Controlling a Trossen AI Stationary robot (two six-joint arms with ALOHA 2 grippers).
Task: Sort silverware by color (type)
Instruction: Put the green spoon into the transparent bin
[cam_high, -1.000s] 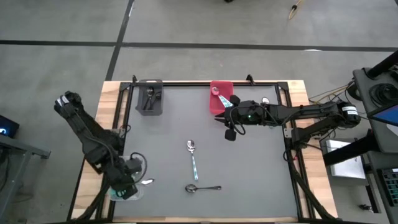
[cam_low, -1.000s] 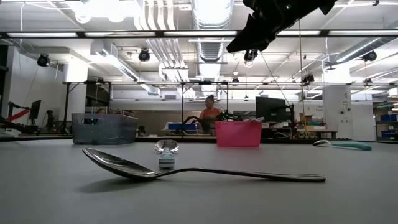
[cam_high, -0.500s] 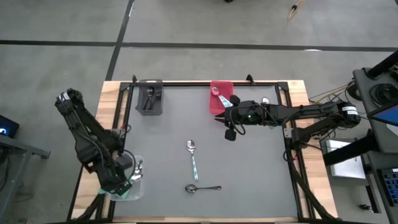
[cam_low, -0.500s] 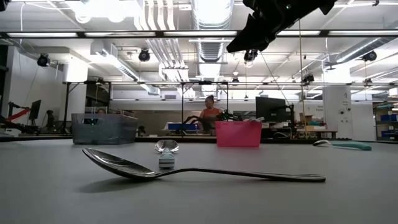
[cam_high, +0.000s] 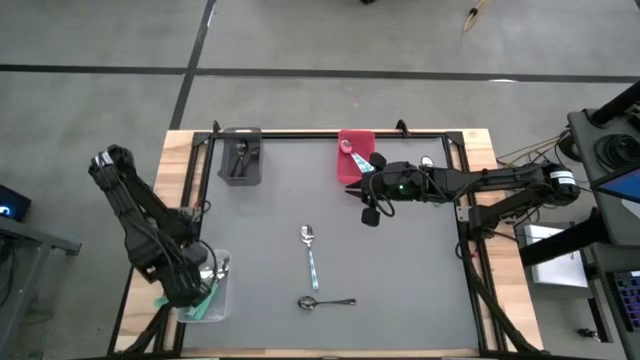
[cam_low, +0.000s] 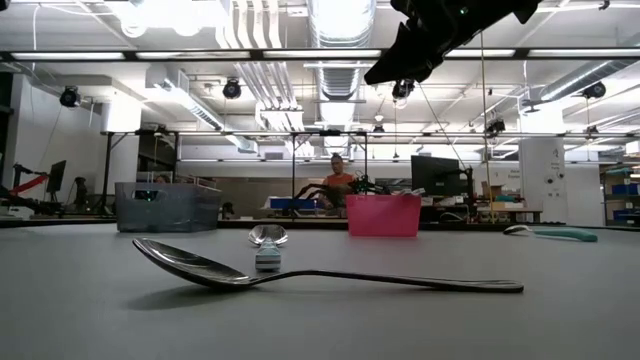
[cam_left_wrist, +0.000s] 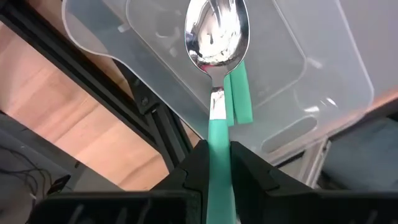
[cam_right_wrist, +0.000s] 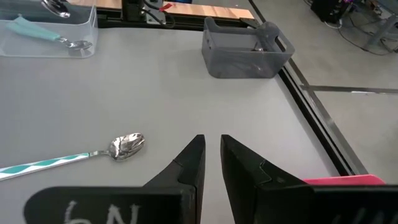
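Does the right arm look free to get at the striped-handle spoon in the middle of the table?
Probably yes. The right gripper is empty, hovering beside the red bin, and only bare mat lies between it and the striped-handle spoon.

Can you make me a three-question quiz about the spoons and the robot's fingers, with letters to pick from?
1. Where is the left gripper?
A. Over the clear bin
B. Over the red bin
C. Over the grey bin

2. How many spoons lie loose on the mat?
A. None
B. Two
C. Three

3. What are the left gripper's fingers doing?
A. Spread wide with nothing in them
B. Holding a black spoon
C. Shut on the teal-handled spoon

Answers: 1 A, the high view puts that gripper at the clear bin by the table's near left corner. 2 C, a striped-handled spoon and a dark spoon lie mid-table, and a third is by the right arm. 3 C, the left wrist view shows the teal handle pinched between the fingers.
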